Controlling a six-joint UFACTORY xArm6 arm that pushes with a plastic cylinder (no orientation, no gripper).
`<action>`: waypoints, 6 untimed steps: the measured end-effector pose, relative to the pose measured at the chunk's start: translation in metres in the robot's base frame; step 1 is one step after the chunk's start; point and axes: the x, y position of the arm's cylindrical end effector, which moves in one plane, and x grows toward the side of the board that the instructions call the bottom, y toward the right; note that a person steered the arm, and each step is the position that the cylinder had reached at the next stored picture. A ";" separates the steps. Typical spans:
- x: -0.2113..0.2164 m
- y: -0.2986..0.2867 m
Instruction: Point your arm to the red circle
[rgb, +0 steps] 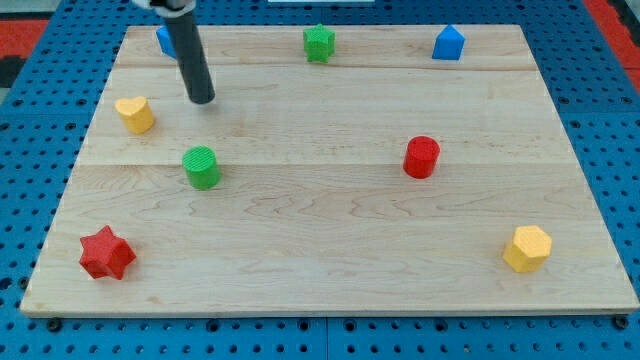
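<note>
The red circle (421, 157) is a short red cylinder standing right of the board's middle. My tip (202, 99) is at the upper left of the board, far to the left of the red circle. It lies between the yellow heart (134, 114) on its left and the green circle (202, 167) below it. The rod rises toward the view's top and partly hides a blue block (163, 40) in the upper left corner.
A green star-like block (319, 43) sits at the top middle. A blue house-shaped block (448, 44) is at the top right. A red star (106, 253) is at the lower left and a yellow hexagon (527, 248) at the lower right. The wooden board (320, 240) lies on blue pegboard.
</note>
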 end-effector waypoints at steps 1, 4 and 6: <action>-0.003 -0.072; 0.073 -0.065; 0.073 0.020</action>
